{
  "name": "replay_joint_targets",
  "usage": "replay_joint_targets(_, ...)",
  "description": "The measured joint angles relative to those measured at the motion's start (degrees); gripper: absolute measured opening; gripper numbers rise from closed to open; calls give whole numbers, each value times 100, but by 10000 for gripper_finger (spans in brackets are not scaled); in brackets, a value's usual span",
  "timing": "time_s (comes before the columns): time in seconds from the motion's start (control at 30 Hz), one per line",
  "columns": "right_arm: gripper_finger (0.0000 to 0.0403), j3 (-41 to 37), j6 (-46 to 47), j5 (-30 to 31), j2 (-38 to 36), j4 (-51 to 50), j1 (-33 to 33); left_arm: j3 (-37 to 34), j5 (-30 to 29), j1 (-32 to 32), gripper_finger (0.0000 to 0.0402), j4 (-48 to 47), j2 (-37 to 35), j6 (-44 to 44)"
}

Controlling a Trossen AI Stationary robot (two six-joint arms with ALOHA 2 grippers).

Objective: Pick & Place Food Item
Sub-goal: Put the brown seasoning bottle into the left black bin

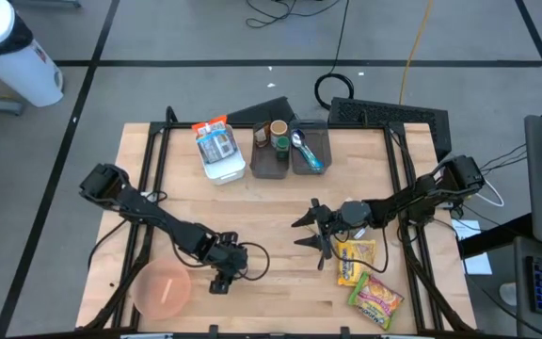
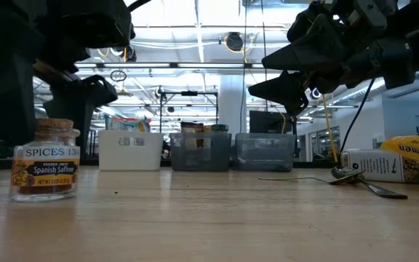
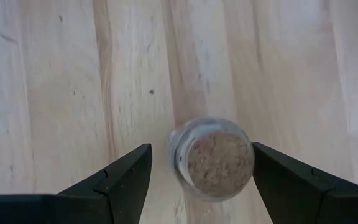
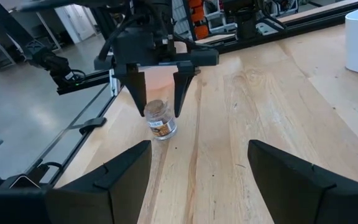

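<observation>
Closest to me, the saffron jar (image 2: 44,159) stands upright on the wooden table (image 1: 271,202), corked, near the front-left beside the pink bowl (image 1: 163,288). The left gripper (image 3: 197,180) hangs right over it, its 2 fingers spread with the jar between them, touching neither as far as I can see. This looks like the approach before the grasp; next it must drop lower and close. Further off, the right gripper (image 1: 310,229) waits open by the ramen packets (image 1: 358,262).
</observation>
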Motion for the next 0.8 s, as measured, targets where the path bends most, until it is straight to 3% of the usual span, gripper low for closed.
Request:
replay_joint_targets(0.3,261,0,-1,1,0,-9,0,-2,10,0,269,38,48,-2)
replay_joint_targets(0.53,261,0,0,2,0,-9,-2,0,8,7,185,50,40,1)
replay_joint_targets(0.8,260,0,0,2,0,-11,-1,14,129,135,184,-15,8,-2)
